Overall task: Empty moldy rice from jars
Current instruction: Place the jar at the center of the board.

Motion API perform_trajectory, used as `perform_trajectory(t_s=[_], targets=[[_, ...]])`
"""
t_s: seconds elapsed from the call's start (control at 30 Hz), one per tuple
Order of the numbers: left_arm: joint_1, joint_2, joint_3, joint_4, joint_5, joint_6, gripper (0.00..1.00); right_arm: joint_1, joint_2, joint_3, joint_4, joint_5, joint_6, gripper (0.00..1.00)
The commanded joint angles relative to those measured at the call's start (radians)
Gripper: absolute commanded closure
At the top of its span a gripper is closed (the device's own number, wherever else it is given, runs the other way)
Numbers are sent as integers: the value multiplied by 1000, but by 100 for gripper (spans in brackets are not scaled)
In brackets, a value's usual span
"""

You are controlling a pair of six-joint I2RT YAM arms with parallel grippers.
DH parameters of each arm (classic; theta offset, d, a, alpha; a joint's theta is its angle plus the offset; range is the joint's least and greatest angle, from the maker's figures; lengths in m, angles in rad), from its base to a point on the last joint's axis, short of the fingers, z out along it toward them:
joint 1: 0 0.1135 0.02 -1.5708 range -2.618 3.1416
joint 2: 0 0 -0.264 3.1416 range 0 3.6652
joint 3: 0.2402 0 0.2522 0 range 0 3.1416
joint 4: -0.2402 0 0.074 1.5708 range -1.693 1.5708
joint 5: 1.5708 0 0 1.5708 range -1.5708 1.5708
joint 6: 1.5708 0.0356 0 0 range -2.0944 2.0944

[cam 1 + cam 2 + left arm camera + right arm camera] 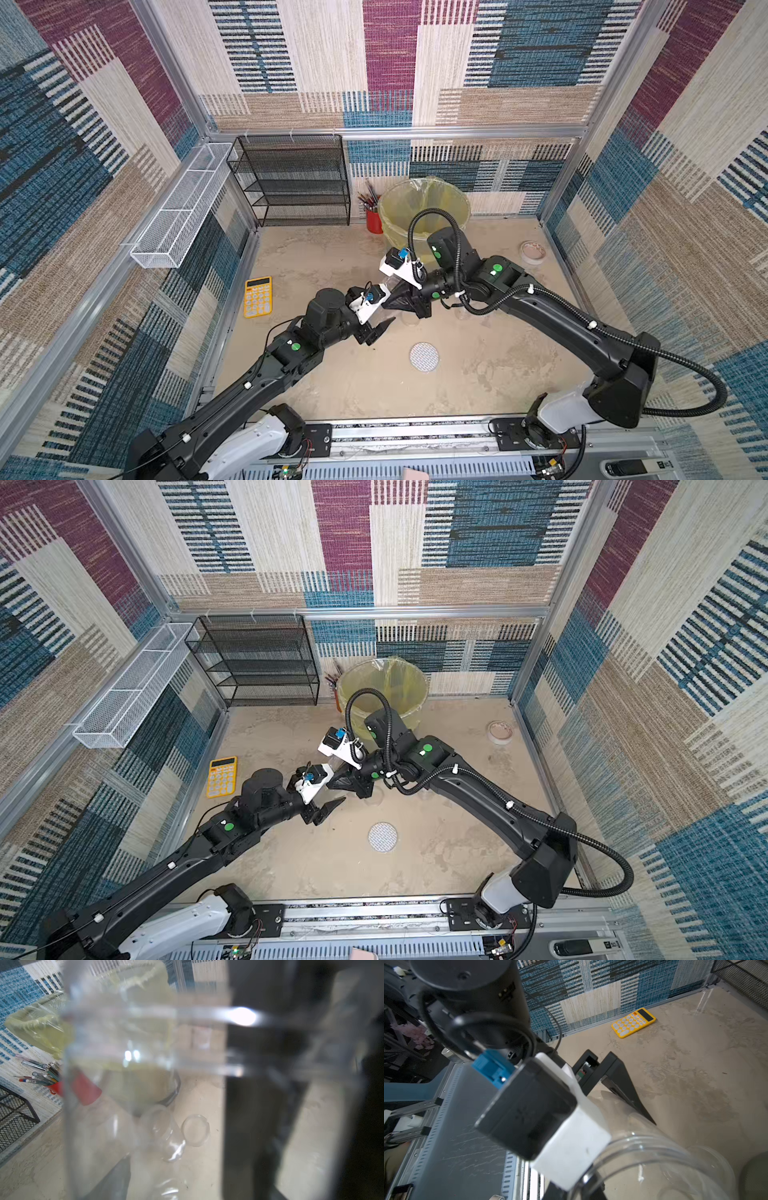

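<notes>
The left gripper (386, 311) has its fingers on either side of the clear jar (633, 1126) and seems to carry it off the table (332, 386). The right gripper (392, 302) meets it from 3 o'clock, jaws closed at the jar's open mouth. Whether they pinch the rim cannot be told.

The main risk is probably a botched handover. A pinch on a thin, slick rim is weak, so if the left gripper lets go before that pinch is firm, the jar could swing or fall. If both arms pull at once, the jar may twist out of either grip. The mouth points sideways over bare table, not over the bin (399, 195), so tipping it here would scatter any rice onto the table.

The jar lies between the two grippers, touching the left fingers. No rice can be made out through its blurred wall. The bin stands near, at about 12 o'clock from the grippers. The grid lid (424, 356) lies at 5 o'clock, apart from both.
</notes>
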Motion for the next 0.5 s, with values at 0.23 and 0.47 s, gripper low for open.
perform_trajectory(t_s=[0.23,0.47], targets=[[4,-40,-2,144,-133,-127,10,9,8,15,-99,44,24,98],[4,-73,-5,118,-146,-154,1,9,31,94,-136,123,77,100]])
